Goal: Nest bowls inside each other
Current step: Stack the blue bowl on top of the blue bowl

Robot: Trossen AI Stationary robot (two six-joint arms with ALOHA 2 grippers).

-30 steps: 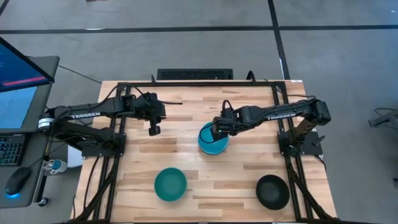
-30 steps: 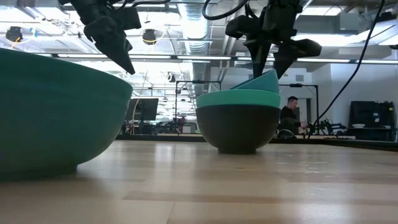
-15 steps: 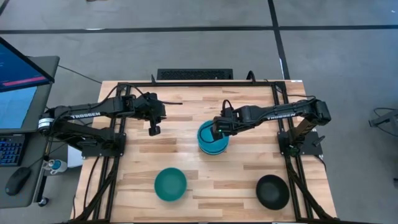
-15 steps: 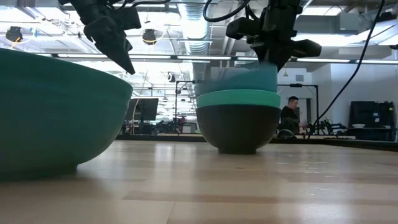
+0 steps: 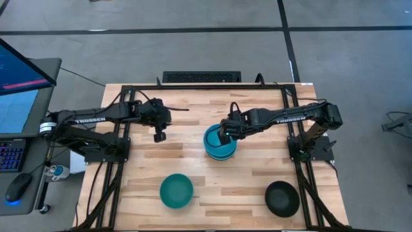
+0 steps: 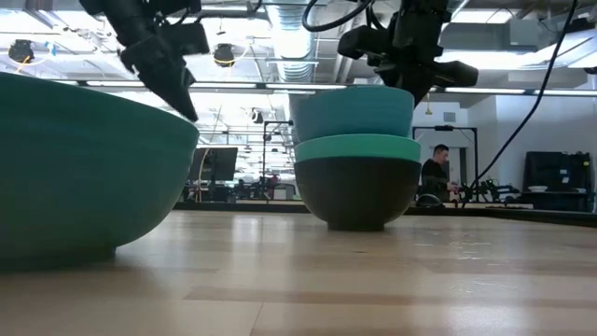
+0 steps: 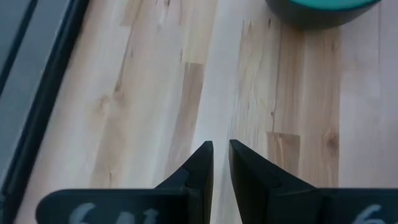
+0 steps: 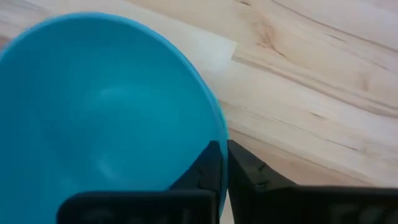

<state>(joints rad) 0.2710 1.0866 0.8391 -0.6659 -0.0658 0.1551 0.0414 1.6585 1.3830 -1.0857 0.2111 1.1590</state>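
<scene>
So compared to a second ago, the bright blue bowl [image 6: 353, 113] that was sitting tilted in the stack has levelled out and now sits flat on top, and the left arm has drifted a touch too.

The stack is near the middle of the worktop [image 5: 193, 167]: a black bowl [image 6: 356, 194] at the bottom, a second blue bowl [image 6: 357, 147] showing as a greenish band in it, then the bright blue one nested on top. The right end effector [image 5: 224, 133] is right at the far rim of that top bowl. In the right wrist view its fingers [image 8: 208, 167] are pinched onto the bowl's rim, one finger inside and one outside, so it's clenched on the bright blue bowl.

The left end effector [image 5: 157, 136] hangs above bare wood, well apart from the stack, with its fingers nearly together and nothing between them.

The teal bowl [image 5: 176, 191] sits alone near the front edge, left of centre, and the other black bowl [image 5: 282, 198] sits by the front right corner. Neither is touching anything else.
</scene>
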